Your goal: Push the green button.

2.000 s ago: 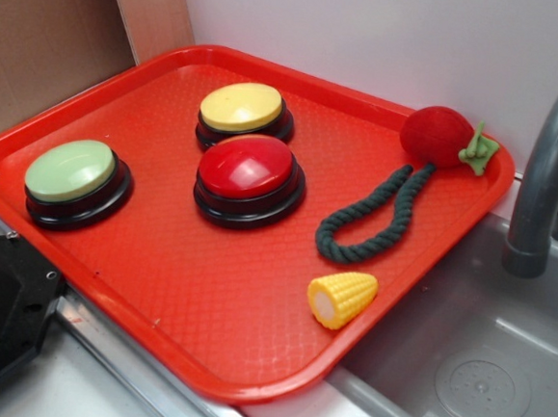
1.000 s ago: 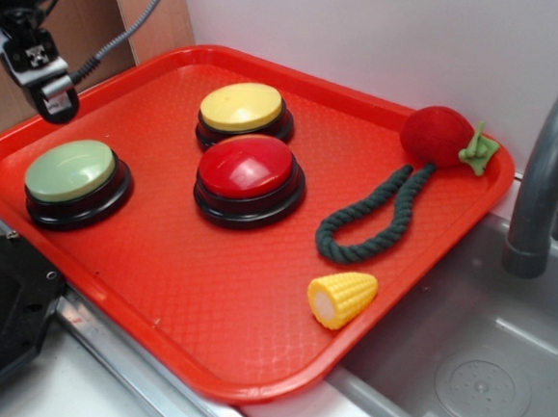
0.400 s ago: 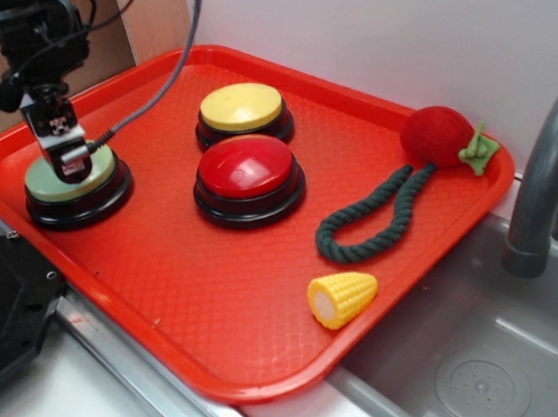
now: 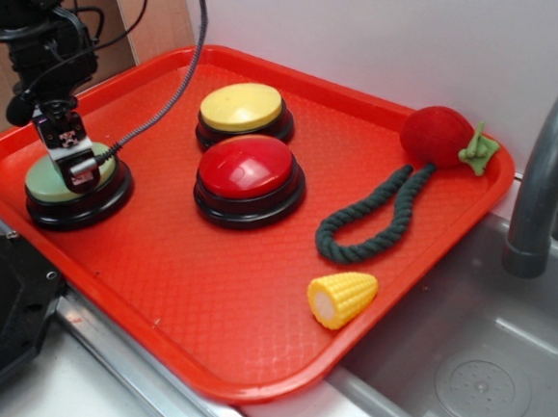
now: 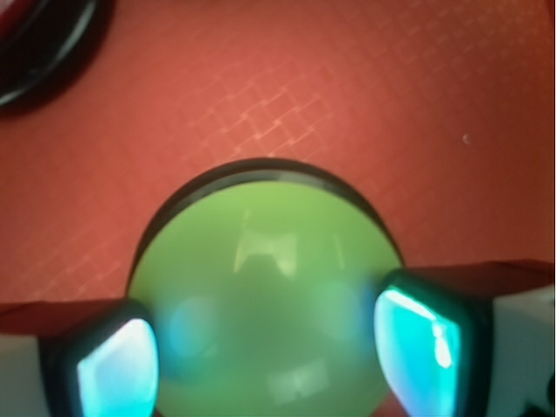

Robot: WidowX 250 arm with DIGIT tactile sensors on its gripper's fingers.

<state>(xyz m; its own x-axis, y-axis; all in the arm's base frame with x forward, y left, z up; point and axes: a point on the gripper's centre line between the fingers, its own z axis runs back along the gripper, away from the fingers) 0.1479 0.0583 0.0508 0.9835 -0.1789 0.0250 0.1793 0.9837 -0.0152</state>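
The green button point(image 4: 47, 184), a pale-green dome on a black base, sits at the left end of the red tray point(image 4: 246, 385). My gripper point(image 4: 79, 172) has come down from above onto its dome and looks to be touching it. In the wrist view the green button point(image 5: 265, 287) fills the lower middle. The gripper point(image 5: 269, 356) stands open, its two fingers point(image 5: 417, 352) spread to either side of the dome with nothing clamped between them.
A red button point(image 4: 246, 167) and a yellow button point(image 4: 241, 106) stand mid-tray. A toy corn point(image 4: 342, 297), a green rope point(image 4: 375, 216) and a red plush fruit point(image 4: 439, 136) lie to the right. A sink point(image 4: 478, 379) and faucet point(image 4: 548, 172) are beyond the tray's right edge.
The arm entered from the upper left, moved right and downward, and the gripper now rests on top of the green button. Nothing else on the tray moved.
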